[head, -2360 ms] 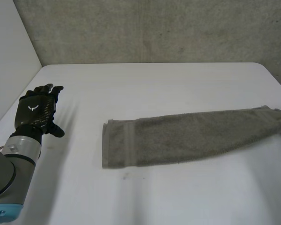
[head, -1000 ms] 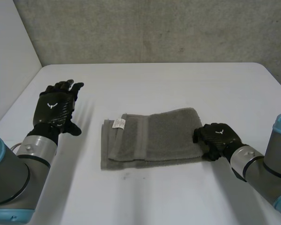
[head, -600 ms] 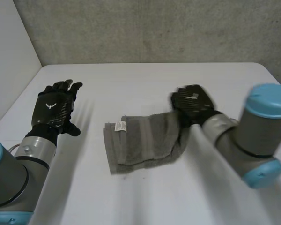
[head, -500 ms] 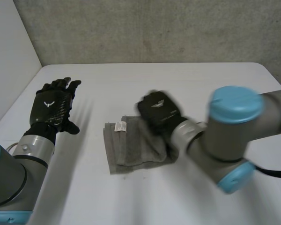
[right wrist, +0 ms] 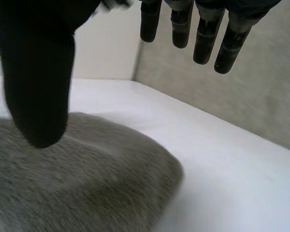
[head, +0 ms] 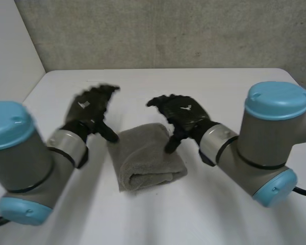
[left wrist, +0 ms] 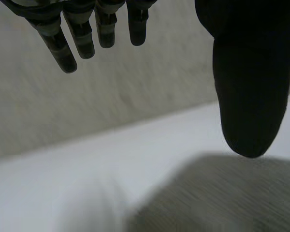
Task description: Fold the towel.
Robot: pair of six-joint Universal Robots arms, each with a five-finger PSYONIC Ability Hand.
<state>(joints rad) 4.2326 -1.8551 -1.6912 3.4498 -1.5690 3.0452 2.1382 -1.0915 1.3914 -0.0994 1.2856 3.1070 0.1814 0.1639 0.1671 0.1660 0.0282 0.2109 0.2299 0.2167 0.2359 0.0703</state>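
Observation:
The grey towel [head: 147, 155] lies folded into a small thick bundle in the middle of the white table [head: 204, 92]. My left hand [head: 89, 109] hovers at the towel's left far corner with its fingers straight, the thumb pointing down toward the cloth. My right hand [head: 181, 115] is spread open over the towel's right far corner, its thumb close above the cloth. In the left wrist view my left hand's thumb [left wrist: 251, 82] hangs just above the towel [left wrist: 222, 198]. The right wrist view has my right hand's thumb [right wrist: 36, 82] over the towel [right wrist: 77, 179], nothing held.
A concrete wall [head: 168, 30] rises behind the table's far edge. A pale wall [head: 7, 56] stands at the left. Bare table lies in front of the towel and on both sides of it.
My right hand carried the towel's right end leftward over the rest, let it go and opened. The towel is now a short bundle. My left hand has moved right, up to the towel.

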